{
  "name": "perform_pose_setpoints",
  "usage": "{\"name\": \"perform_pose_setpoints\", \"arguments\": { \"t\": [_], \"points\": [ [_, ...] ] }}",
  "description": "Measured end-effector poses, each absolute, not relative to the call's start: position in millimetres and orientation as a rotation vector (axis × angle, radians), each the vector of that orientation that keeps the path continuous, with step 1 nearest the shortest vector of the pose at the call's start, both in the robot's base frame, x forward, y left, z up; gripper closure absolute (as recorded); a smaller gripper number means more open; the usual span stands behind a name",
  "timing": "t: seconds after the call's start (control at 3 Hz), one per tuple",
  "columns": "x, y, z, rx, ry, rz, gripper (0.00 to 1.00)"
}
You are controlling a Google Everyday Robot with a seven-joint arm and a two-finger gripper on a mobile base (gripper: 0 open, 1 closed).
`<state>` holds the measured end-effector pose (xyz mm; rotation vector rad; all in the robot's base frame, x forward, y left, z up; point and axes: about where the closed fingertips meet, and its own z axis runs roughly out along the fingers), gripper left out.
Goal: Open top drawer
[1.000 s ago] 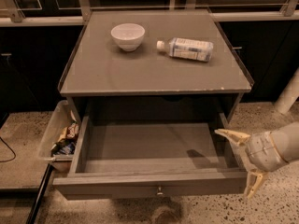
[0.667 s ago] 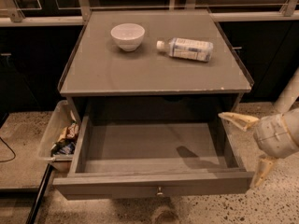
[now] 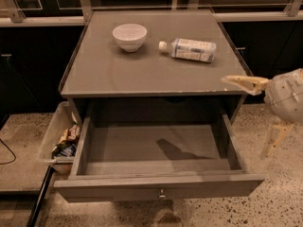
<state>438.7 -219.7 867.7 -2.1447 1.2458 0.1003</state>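
Floor lay open in front of the grey cabinet and off its right side. Top drawer stood pulled well out from under the cabinet's top, its knob facing forward and its long axis running left to right along the cabinet's front edge. Gripper hung off the cabinet's right front corner with fingers spread wide, holding nothing and apart from the drawer's right wall.

The right edge cuts off the wrist behind the spread-fingered pincer. Far to its left, what lies in the bin is too blurred to name. Up-left of the pincer, the label on the bottle is unreadable.
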Motion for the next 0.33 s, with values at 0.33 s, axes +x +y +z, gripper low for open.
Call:
{"name": "perform_pose_setpoints", "arguments": {
  "t": [0.33],
  "points": [
    [441.3, -219.5, 873.8, -2.143, 1.236, 0.09, 0.0]
  ]
}}
